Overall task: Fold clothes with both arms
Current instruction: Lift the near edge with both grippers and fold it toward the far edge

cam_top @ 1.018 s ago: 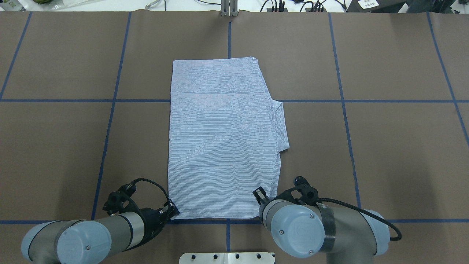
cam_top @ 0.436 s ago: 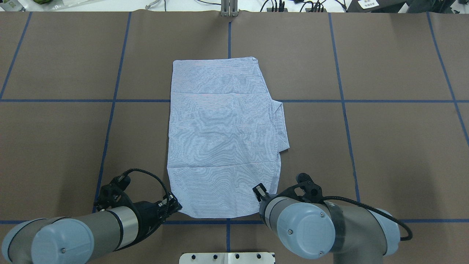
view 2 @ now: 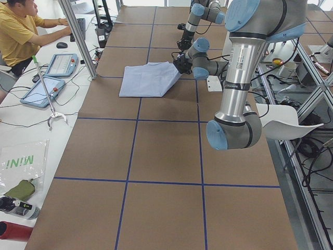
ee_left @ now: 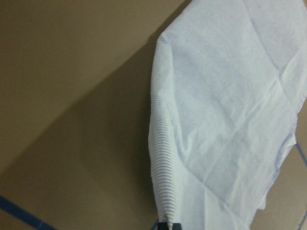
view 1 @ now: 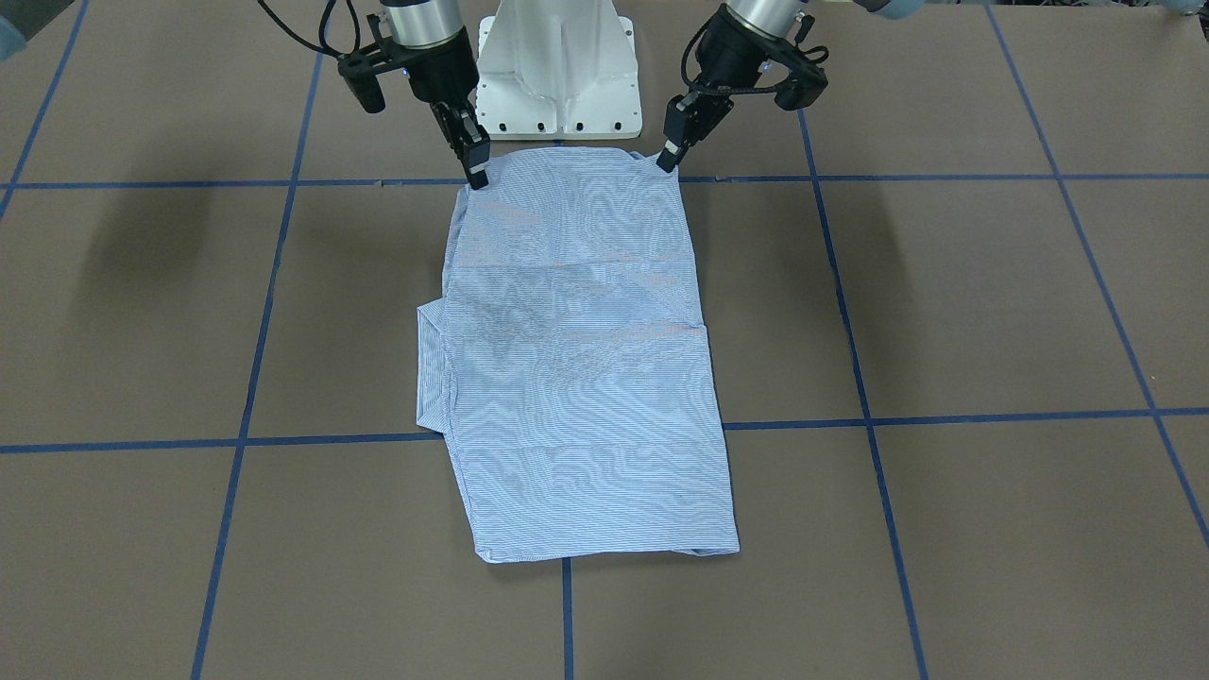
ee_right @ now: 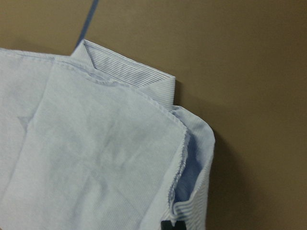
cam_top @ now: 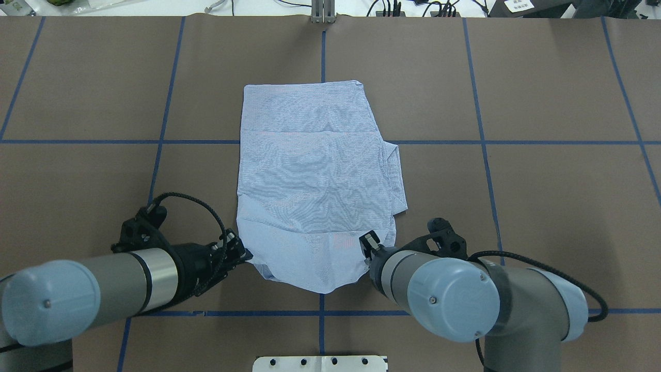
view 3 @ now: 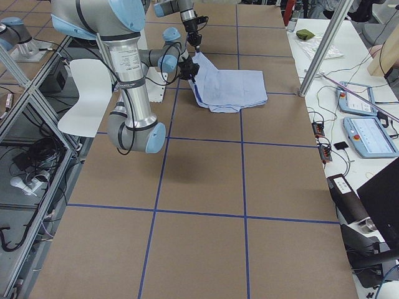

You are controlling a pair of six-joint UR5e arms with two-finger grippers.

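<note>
Shirt [cam_top: 315, 170] — white pedestal [view 1: 557, 76] near, seemingly apart

The left gripper [cam_top: 246, 254] and the right gripper [cam_top: 367, 242] now sit farther out from the robot, and the shirt [cam_top: 310, 170] hem pinched between them, earlier flat on the table [cam_top: 542, 206], sags in a raised curve.

On my feed the table [cam_top: 568, 206] is covered in brown paper, marked into squares by blue tape lines [cam_top: 542, 142]. Beside it, on a white bench [view 2: 31, 130], lie two tablet-like pendants [view 2: 63, 63] (light blue casings), a clear bag [view 2: 21, 161] and a green pouch [view 2: 18, 190]. A person in yellow [view 2: 15, 34] sits there.
</note>
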